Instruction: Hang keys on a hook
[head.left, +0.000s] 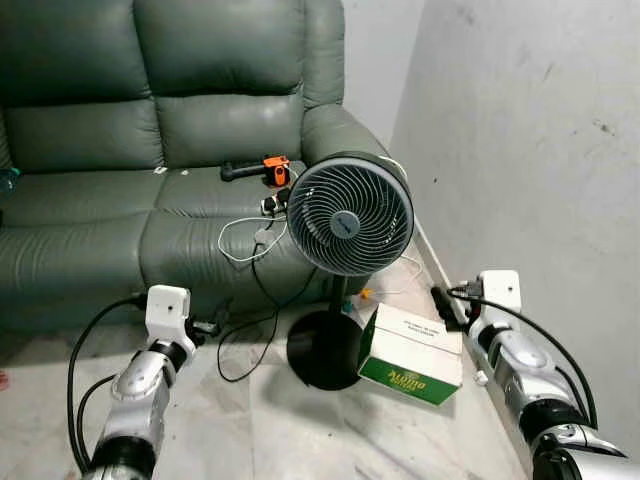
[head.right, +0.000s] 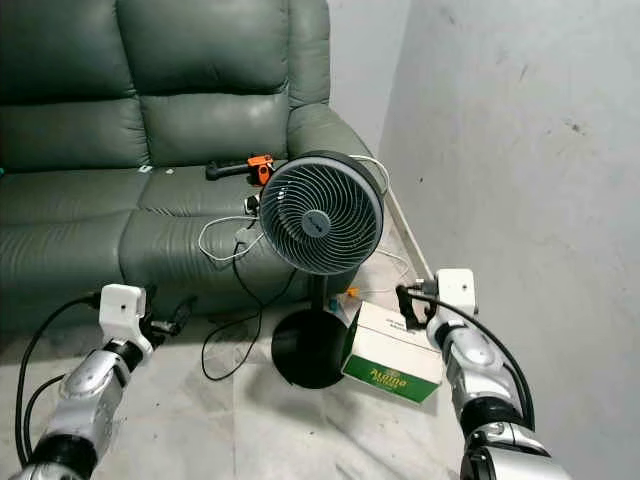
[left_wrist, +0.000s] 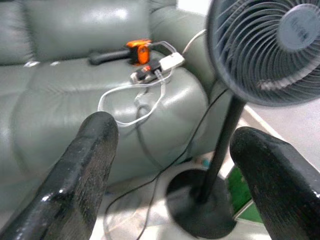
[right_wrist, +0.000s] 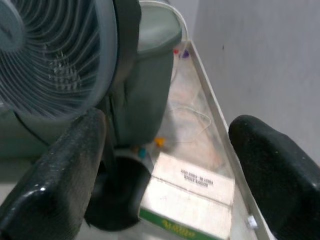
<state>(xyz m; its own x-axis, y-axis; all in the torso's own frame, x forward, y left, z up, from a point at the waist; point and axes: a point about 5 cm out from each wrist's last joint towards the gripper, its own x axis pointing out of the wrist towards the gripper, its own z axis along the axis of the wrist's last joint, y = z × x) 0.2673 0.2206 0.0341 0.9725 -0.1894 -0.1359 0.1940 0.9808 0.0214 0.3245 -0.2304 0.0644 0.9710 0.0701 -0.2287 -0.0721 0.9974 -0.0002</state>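
Note:
My left gripper (head.left: 205, 327) is held low over the floor in front of the sofa, open, with nothing between its fingers (left_wrist: 85, 165). My right gripper (head.left: 443, 301) hovers near the wall above a green and white box (head.left: 412, 352), also open and empty. Through the left gripper's fingers I see the sofa seat and the fan's pole. Between the right gripper's fingers (right_wrist: 65, 170) lie the box (right_wrist: 192, 192) and the strip of floor along the wall.
A black standing fan (head.left: 350, 215) with a round base (head.left: 325, 350) stands between my arms. A grey-green sofa (head.left: 150, 130) holds an orange and black tool (head.left: 275, 170), a power strip (left_wrist: 170, 61) and white cables (head.left: 240, 240). A grey wall (head.left: 530, 150) closes the right side.

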